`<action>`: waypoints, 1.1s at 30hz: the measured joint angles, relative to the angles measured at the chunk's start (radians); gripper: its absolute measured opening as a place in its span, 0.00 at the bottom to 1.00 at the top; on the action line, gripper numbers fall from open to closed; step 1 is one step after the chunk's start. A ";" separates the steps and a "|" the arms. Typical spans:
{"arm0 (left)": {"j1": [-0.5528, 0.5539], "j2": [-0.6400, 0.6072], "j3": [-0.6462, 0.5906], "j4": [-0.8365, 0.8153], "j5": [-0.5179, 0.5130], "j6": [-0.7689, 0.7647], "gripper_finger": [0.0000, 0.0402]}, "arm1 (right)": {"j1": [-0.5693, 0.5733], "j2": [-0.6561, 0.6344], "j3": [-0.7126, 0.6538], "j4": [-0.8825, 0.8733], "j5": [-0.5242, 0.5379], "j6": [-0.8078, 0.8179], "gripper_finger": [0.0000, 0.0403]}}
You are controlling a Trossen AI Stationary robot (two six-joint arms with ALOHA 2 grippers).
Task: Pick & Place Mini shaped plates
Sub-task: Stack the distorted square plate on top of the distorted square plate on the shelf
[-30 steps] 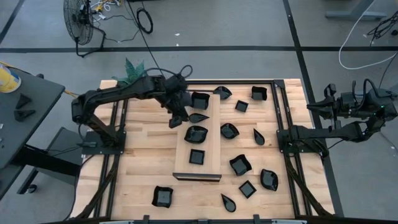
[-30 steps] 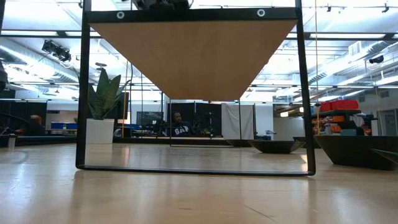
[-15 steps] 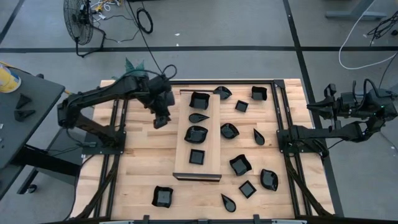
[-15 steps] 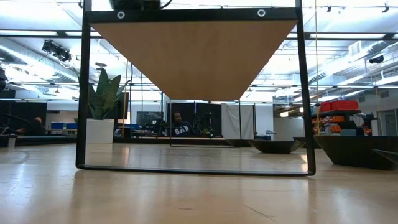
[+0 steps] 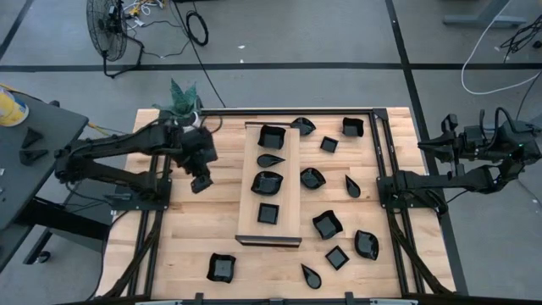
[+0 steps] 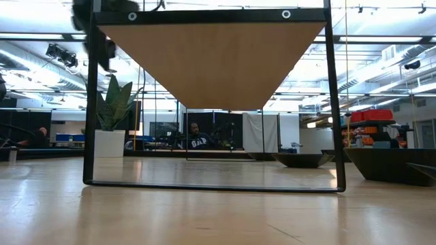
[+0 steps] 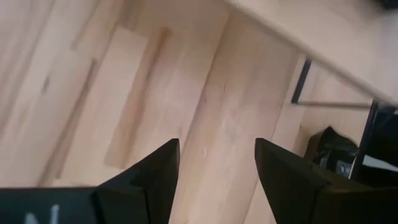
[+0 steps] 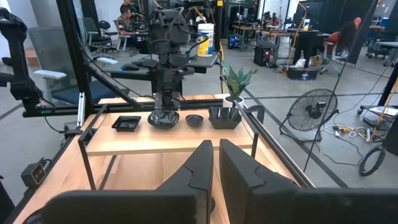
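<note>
The mini shaped plates [image 5: 268,182] lie in two groups. Four rest in a row along the pale wooden board [image 5: 269,232], whose long axis runs from the desk's far edge to its near edge at mid-desk. Ten more lie loose on the desk [image 5: 195,246], nine of them on the right-arm side of the board; the tenth sits near the near-left corner.

The left claw [image 5: 200,181] hangs over bare wood just beside the board's left edge, its fingers about half open and holding nothing. Every plate lies toward the right arm from it except that one near-left plate.

The right claw [image 8: 214,163] is parked beyond the desk's right edge, its fingers nearly together and holding nothing. The left arm is judged the nearer to the plates.
</note>
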 joint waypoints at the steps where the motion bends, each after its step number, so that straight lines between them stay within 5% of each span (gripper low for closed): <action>1: -0.011 -0.018 -0.021 0.005 -0.001 -0.018 0.54 | 0.000 0.000 0.000 0.000 0.000 0.000 0.08; 18: -0.310 -0.125 -0.226 0.108 -0.031 -0.276 0.51 | 0.000 0.000 0.000 0.000 0.000 0.000 0.08; 33: -0.637 -0.048 -0.233 0.219 -0.240 -0.660 0.50 | 0.000 0.000 0.000 0.000 0.000 0.000 0.08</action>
